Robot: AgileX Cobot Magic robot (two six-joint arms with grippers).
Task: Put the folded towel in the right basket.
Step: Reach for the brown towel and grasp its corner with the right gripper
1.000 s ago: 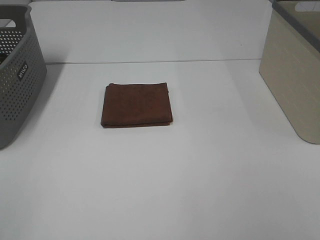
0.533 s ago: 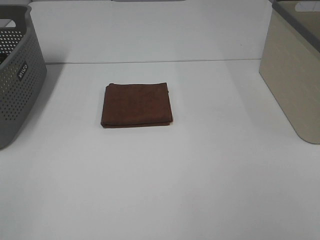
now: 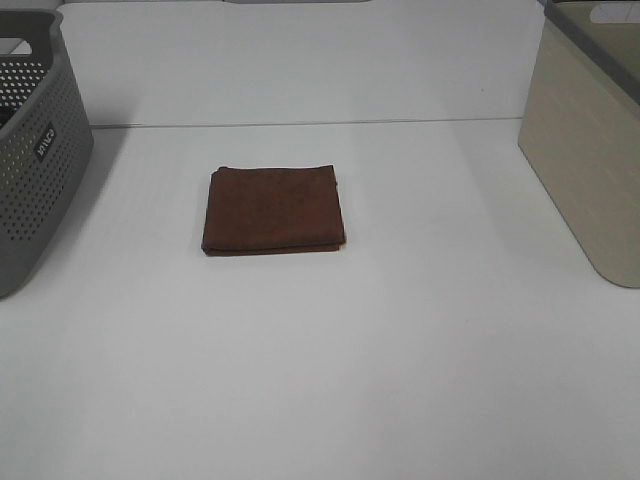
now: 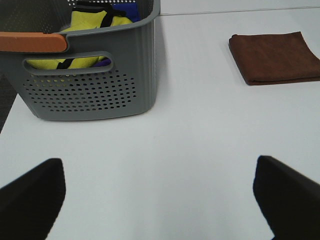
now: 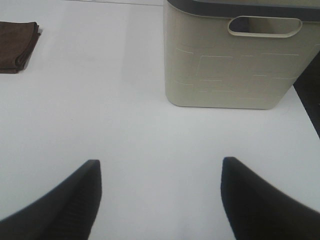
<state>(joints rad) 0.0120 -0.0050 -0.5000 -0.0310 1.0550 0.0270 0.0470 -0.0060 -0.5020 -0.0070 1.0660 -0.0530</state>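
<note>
Folded brown towel [image 3: 274, 210]: centre frame, laid flat for pickup, we judge. Beige basket [image 3: 585, 150]: right edge. Left gripper [image 4: 157, 164], right gripper [image 5: 160, 162]: we see both wide apart, empty.

- The folded towel [image 3: 274, 210] is showing a plain, dark reddish brown.
- The surface [image 3: 400, 360] is showing plain white.
- The left basket [image 4: 90, 90] is wearing mid grey, dotted with rows of small round holes; an orange-brown strip [image 4: 32, 41] is running along its rim.
- Inside it, yellow contents [image 4: 90, 20] are showing beside black and blue bits.
- The right basket [image 5: 230, 65] is showing pale beige with faint rectangular line relief, under a dark grey rim [image 5: 240, 4].
- The left claw [image 4: 160, 200] and right claw [image 5: 160, 200] are both showing black.
</note>
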